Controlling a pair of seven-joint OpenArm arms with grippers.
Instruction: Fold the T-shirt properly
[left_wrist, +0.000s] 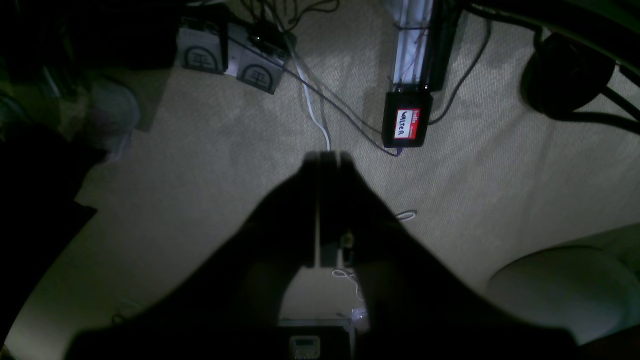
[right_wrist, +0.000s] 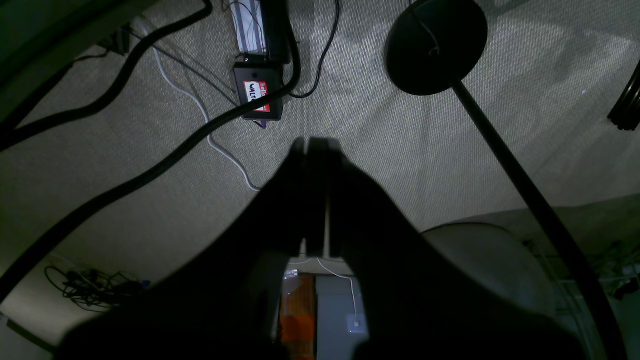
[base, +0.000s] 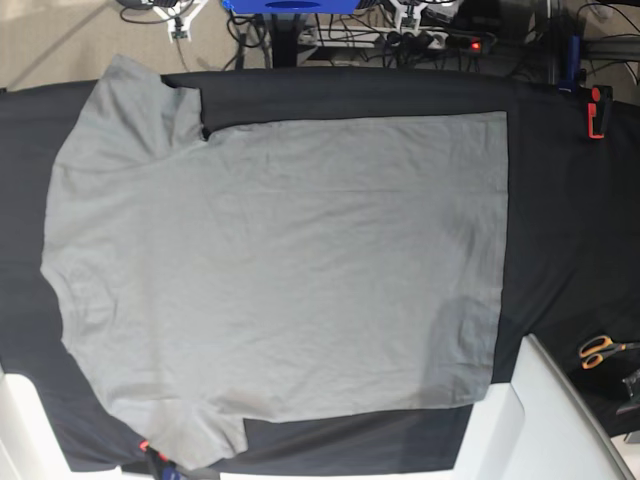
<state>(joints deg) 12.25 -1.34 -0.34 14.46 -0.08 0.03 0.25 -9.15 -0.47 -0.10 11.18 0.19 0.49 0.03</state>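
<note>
— T-shirt (base: 280, 265)? Lying flat and spread out on the black table cloth (base: 560, 220), collar end toward the left of the base view, hem toward the right, both sleeves sticking out.

— Scissors (base: 598, 350)? Sitting with orange handles near the cloth's lower right corner.

— Left gripper (left_wrist: 327, 156)? Hanging over beige carpet (left_wrist: 500, 190), jaws pressed together, gripping nothing.

— Right gripper (right_wrist: 315, 142)? Pointing at the same carpet, jaws likewise pressed together on nothing, black labelled box (right_wrist: 257, 97) beyond.
</note>
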